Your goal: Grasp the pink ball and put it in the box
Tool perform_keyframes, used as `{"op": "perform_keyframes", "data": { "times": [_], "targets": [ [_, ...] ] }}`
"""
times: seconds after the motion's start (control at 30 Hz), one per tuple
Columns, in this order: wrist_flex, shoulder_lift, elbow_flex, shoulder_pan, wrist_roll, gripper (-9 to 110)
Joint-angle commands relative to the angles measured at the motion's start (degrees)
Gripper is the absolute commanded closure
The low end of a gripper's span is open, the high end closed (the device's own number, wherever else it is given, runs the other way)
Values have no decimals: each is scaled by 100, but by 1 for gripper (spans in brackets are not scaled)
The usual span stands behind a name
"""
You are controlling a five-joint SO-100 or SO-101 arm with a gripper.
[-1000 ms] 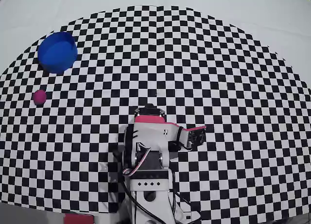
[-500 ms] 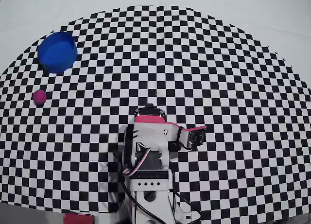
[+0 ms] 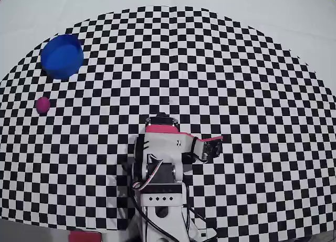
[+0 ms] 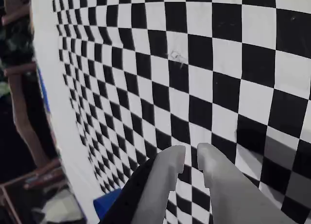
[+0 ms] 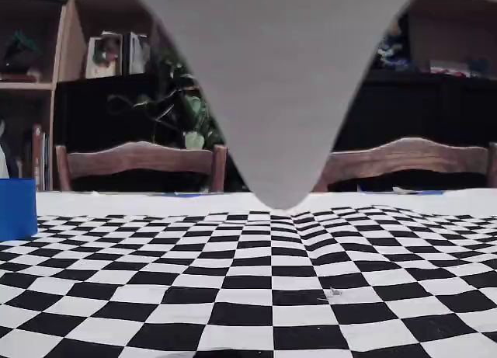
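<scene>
In the overhead view the small pink ball [image 3: 42, 104] lies on the checkered cloth at the far left. The round blue box [image 3: 62, 55] stands just beyond it at the upper left, and its edge shows at the left in the fixed view [image 5: 15, 209]. The arm stands at the bottom centre, and my gripper [image 3: 215, 146] points forward, far from the ball and the box. In the wrist view my gripper [image 4: 191, 156] hovers over bare checkered cloth. Its grey fingers [image 4: 165, 180] have only a narrow gap between them and hold nothing. The ball is out of the wrist and fixed views.
The black-and-white checkered cloth [image 3: 210, 69] covers a pale table [image 3: 294, 16]. Wooden chairs [image 5: 140, 160] and dark shelves stand beyond the far edge. A blurred grey wedge [image 5: 272, 86] blocks the upper middle of the fixed view. A blue patch [image 4: 108, 204] shows by the table edge.
</scene>
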Motion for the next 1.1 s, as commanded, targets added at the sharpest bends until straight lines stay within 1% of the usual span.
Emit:
{"op": "perform_keyframes", "data": {
  "times": [0.0,0.77,0.9,1.07],
  "targets": [
    [9,105,44,44,-44,101],
    [-62,62,44,44,-53,101],
    [-404,44,26,44,-70,101],
    [-1415,-193,-9,53,-105,101]
  ]
}}
